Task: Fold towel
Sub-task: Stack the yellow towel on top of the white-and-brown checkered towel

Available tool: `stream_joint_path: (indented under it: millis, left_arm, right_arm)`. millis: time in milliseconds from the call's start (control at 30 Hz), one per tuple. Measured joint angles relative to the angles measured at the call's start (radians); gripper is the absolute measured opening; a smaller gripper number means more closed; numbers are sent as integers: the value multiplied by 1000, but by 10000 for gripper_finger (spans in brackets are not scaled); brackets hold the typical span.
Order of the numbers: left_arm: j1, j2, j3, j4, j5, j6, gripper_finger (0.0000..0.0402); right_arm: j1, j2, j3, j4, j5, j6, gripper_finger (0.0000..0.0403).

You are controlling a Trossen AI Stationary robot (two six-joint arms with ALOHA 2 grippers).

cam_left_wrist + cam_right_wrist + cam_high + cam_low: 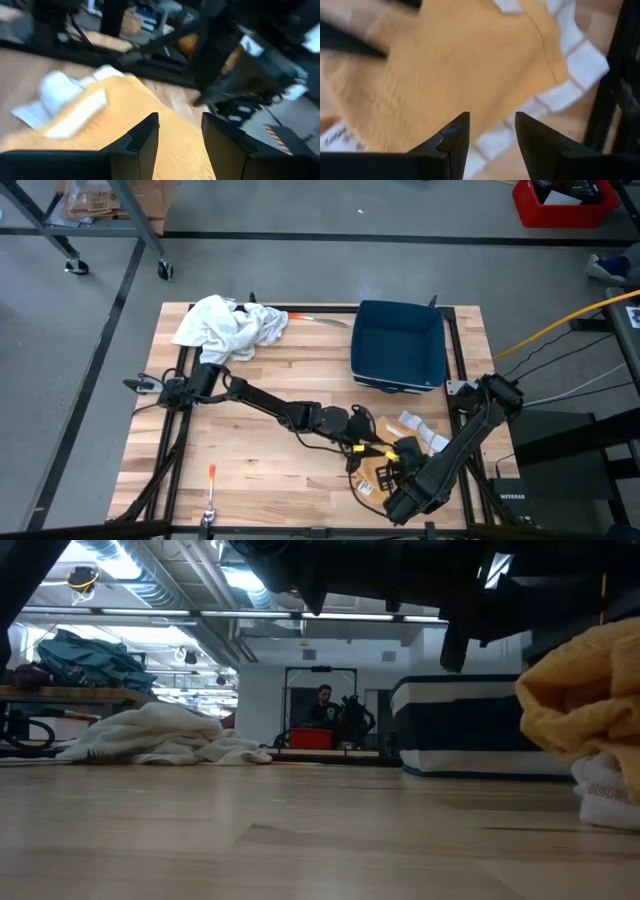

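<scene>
Both hands (180, 145) (492, 145) open, hovering over yellow towel (445, 65).

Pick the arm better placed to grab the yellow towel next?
Close call, probably right. The right gripper hangs open directly over the yellow towel; the left gripper is open over it too, but its arm is stretched across the table.

The left gripper (372, 423) reaches far across to the right with jaws parted; the right gripper (392, 470), folded back near it, also has jaws parted.
</scene>
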Motion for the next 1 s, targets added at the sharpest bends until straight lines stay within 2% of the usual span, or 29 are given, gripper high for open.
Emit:
stream_joint_path:
  millis: [133,333,500,633,833,1000]
  left_arm:
    - [-41,0,0,-92,16,21,141]
    - [-94,5,-1,-244,-11,168,141]
    - [-110,6,-43,-256,-89,226,141]
    - [-105,21,-55,-245,-97,231,141]
    - [-108,94,-55,-233,-100,208,141]
    - [-108,91,-55,-236,-100,206,141]
  right_arm:
    - [0,2,-77,31,25,-2,161]
    - [1,2,-225,182,-8,-1,161]
    - [0,1,-335,334,-3,1,161]
    - [0,-4,-402,423,4,2,161]
    - [0,-5,-416,435,8,4,161]
    - [0,-1,-381,398,5,2,161]
